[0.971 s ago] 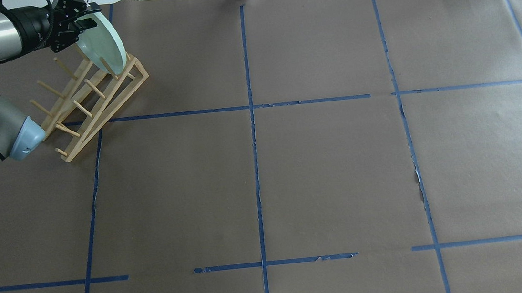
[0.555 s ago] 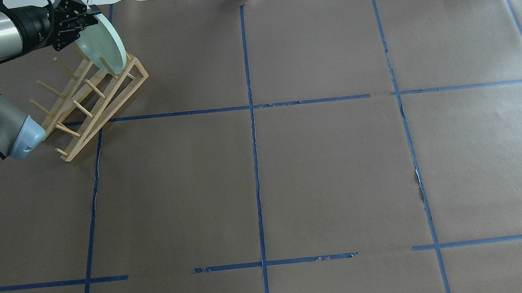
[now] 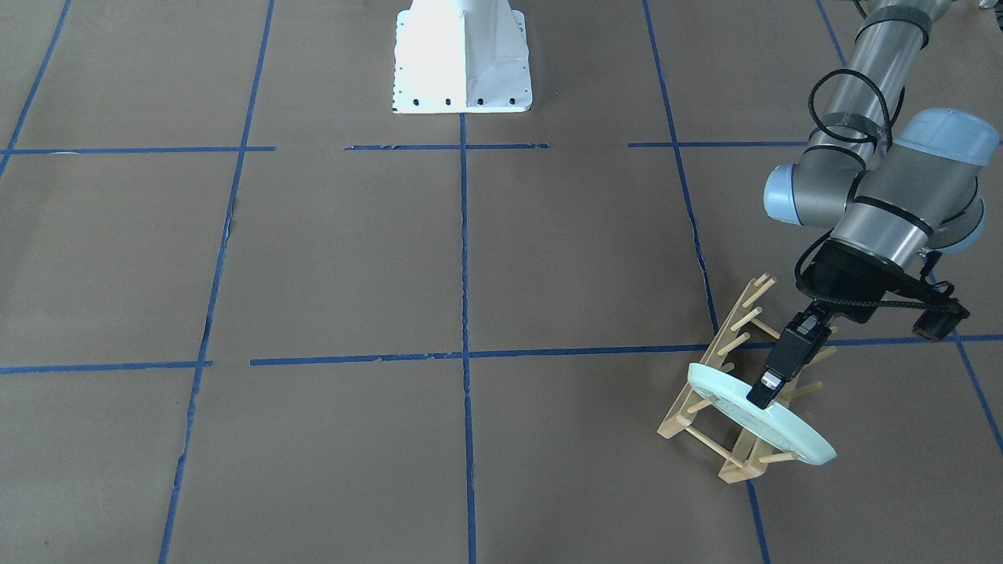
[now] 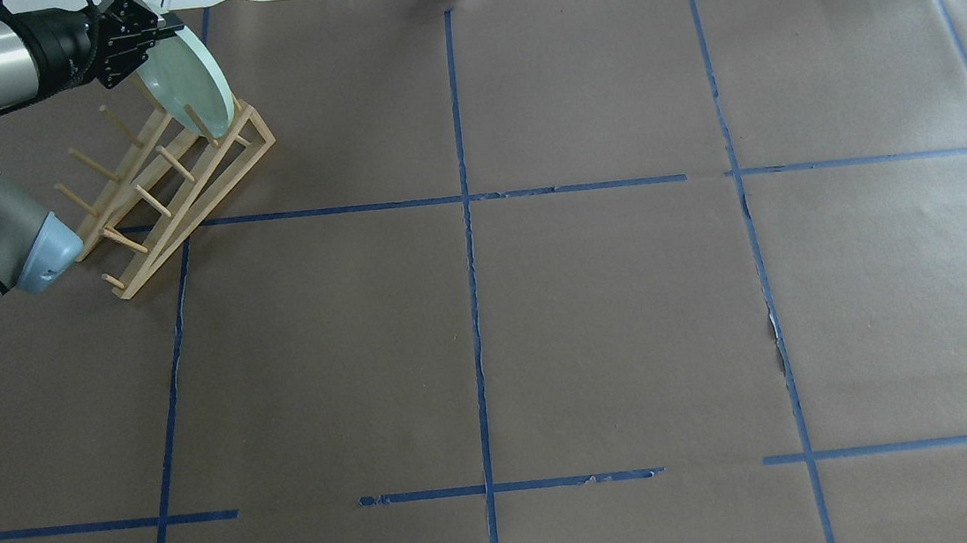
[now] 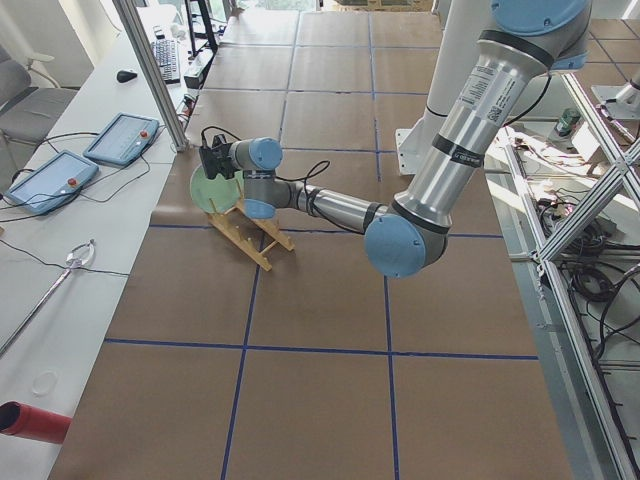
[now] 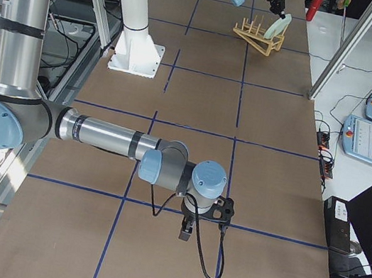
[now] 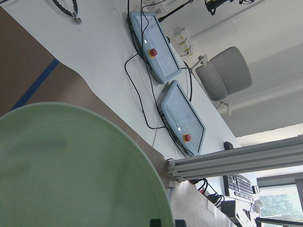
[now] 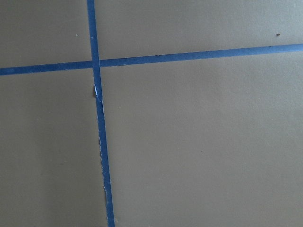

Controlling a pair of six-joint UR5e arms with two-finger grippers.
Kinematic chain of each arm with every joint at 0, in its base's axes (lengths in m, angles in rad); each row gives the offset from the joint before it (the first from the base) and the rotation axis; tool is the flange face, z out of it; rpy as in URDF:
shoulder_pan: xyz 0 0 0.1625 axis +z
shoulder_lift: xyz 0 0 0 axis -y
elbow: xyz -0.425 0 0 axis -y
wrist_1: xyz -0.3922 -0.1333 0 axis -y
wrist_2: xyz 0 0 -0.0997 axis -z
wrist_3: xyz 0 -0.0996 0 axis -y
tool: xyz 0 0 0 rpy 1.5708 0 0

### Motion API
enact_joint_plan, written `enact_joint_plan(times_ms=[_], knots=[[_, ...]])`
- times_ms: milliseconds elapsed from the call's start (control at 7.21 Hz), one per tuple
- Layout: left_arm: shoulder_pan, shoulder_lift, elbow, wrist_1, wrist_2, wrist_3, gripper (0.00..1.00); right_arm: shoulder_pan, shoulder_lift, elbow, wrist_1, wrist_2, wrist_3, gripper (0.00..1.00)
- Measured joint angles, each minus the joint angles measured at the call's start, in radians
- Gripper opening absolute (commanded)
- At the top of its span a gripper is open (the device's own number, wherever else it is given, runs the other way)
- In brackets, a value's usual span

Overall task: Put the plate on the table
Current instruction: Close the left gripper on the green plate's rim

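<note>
The pale mint-green plate (image 4: pixel 194 77) stands tilted on edge at the far end of the wooden peg rack (image 4: pixel 174 190), at the table's (image 4: pixel 612 312) far left. My left gripper (image 4: pixel 165 27) is at the plate's upper rim, jaws narrowed on it. In the front-facing view one finger (image 3: pixel 764 388) lies on the plate's face (image 3: pixel 772 427). The left wrist view shows the plate (image 7: pixel 71 170) filling the lower left. My right gripper (image 6: pixel 185 234) shows only in the exterior right view, low over the table; it is open.
The rack (image 3: pixel 709 407) has several empty pegs on its near side. The white robot base (image 3: pixel 462 59) stands at the table's near edge. Operator pendants (image 7: pixel 175 113) lie on the white bench beyond the table's far edge.
The left gripper has stayed at the plate's rim, and its fingers have narrowed. The plate and rack have not moved.
</note>
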Motion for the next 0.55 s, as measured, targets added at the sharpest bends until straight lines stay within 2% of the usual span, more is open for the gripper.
enact_joint_plan(times_ms=[555], knots=[[-0.035, 0.001, -0.007, -0.001, -0.038, 0.002, 0.07, 0.000, 0.000, 0.000, 0.000, 0.000, 0.000, 1.00]])
